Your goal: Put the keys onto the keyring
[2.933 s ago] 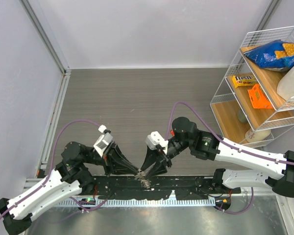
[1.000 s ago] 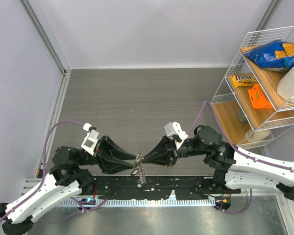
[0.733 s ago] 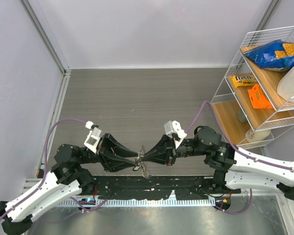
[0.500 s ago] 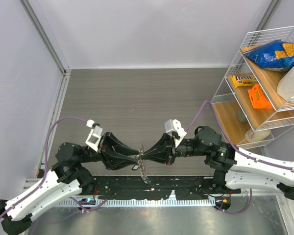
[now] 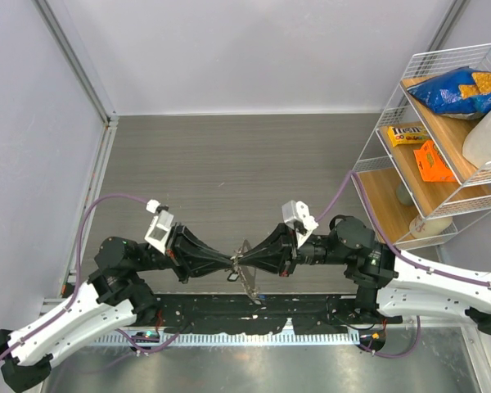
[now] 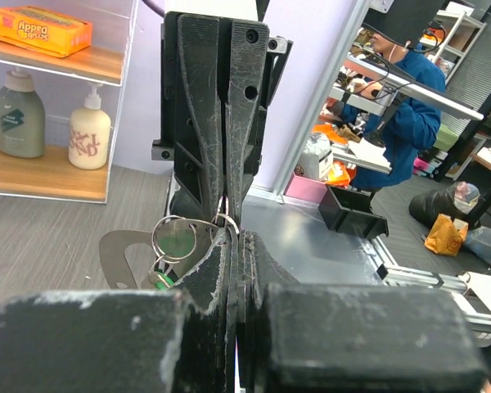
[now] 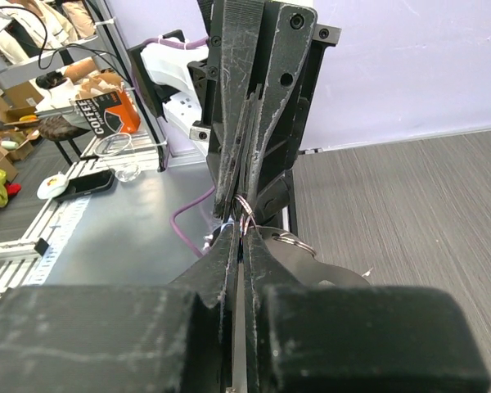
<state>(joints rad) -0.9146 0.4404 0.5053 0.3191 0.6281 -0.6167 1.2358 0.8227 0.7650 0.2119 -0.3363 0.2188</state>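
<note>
Silver keyring (image 6: 173, 219), grey streaked table (image 5: 229, 164), purple cables (image 5: 87, 219)

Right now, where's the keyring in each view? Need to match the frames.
Top external: keyring low centre, in the air where left end effector and right end effector meet tip to tip.
Left wrist: wire loop left of centre, mid-height.
Right wrist: loop just right of centre.
Shared landmark: flat silver tag hanging from the ring, seen in all three.

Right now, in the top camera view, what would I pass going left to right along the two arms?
left wrist camera → left gripper → right gripper → right wrist camera → wire shelf
</note>
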